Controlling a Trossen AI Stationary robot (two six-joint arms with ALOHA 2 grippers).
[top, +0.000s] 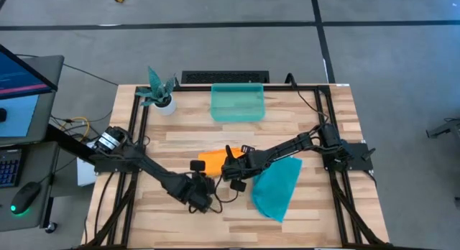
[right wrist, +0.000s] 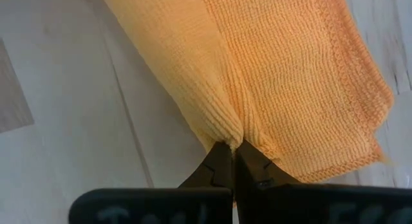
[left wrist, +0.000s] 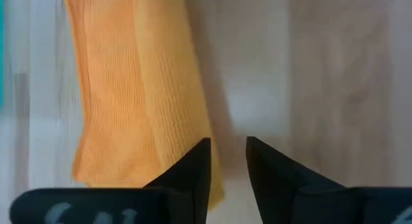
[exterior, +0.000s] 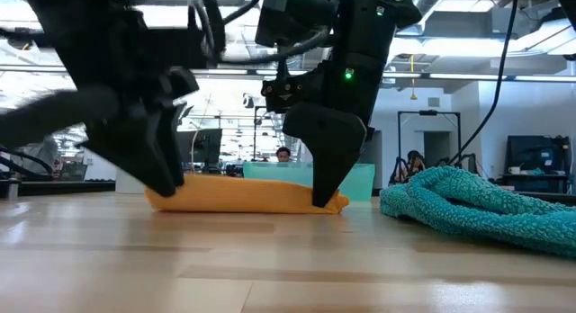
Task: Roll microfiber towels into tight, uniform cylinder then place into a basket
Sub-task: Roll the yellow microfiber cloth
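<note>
Right hand (right wrist: 226, 153) clenched on the folded orange towel (right wrist: 270, 76); left hand (left wrist: 226, 161) closing on it.

Orange towel (top: 215, 159) partly hidden beneath both arms; blue towel (exterior: 477, 210) cut off at low view's edge

2 tools (top: 203, 184) (top: 231, 171) flank orange towel (top: 215, 159), teal towel (top: 277, 187) beside

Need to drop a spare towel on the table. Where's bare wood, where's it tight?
Free: the wood between the potted plant and the left arm, the strip right of the basket, and the near edge below the teal towel. Crowded: table centre, where both tools, left and right, work the orange towel.
</note>
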